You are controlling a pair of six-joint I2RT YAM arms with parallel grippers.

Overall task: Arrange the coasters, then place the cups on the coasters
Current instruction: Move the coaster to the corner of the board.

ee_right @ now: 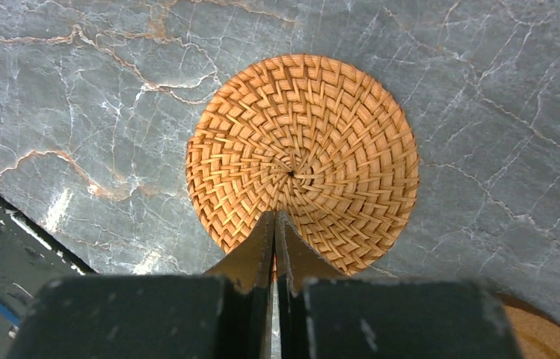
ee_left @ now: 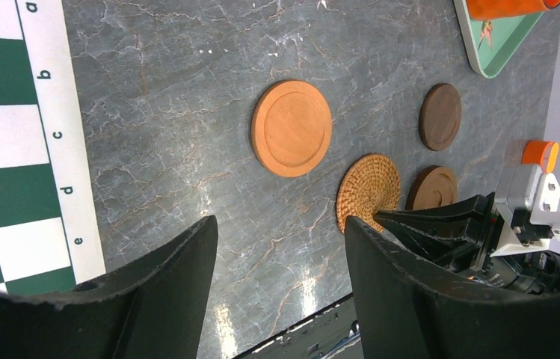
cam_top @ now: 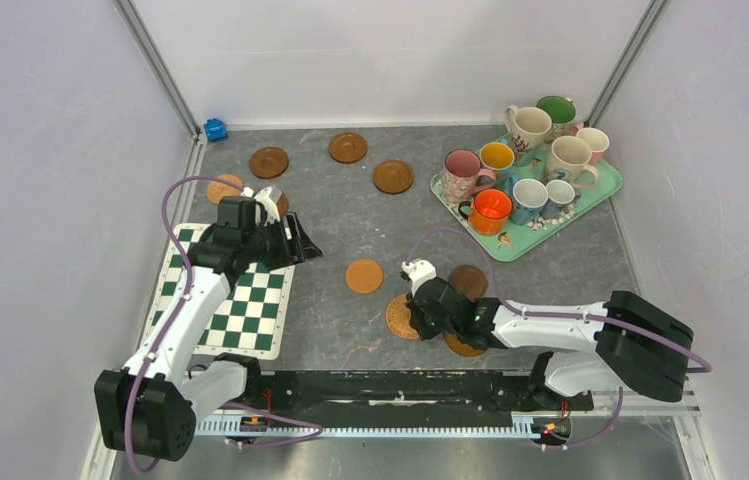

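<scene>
Several brown wooden coasters [cam_top: 467, 281] lie scattered on the grey table, among them ones at the back [cam_top: 348, 147], at mid-table [cam_top: 364, 275] and beside the right arm. A woven rattan coaster [ee_right: 303, 149] lies flat near the front [cam_top: 398, 318]. My right gripper [ee_right: 275, 215] is shut with its tips over the rattan coaster's near part and nothing between them. My left gripper [ee_left: 280, 224] hangs open and empty above bare table, left of an orange-brown coaster [ee_left: 291, 127]. The cups, such as the pink speckled one [cam_top: 462, 172] and the orange one [cam_top: 490, 210], stand on a mint tray [cam_top: 525, 240].
A green-white checkered mat [cam_top: 240, 310] lies at the front left under the left arm. A small blue object [cam_top: 215, 129] sits in the back left corner. Walls close in the table on three sides. A dark rail [cam_top: 390, 385] runs along the near edge.
</scene>
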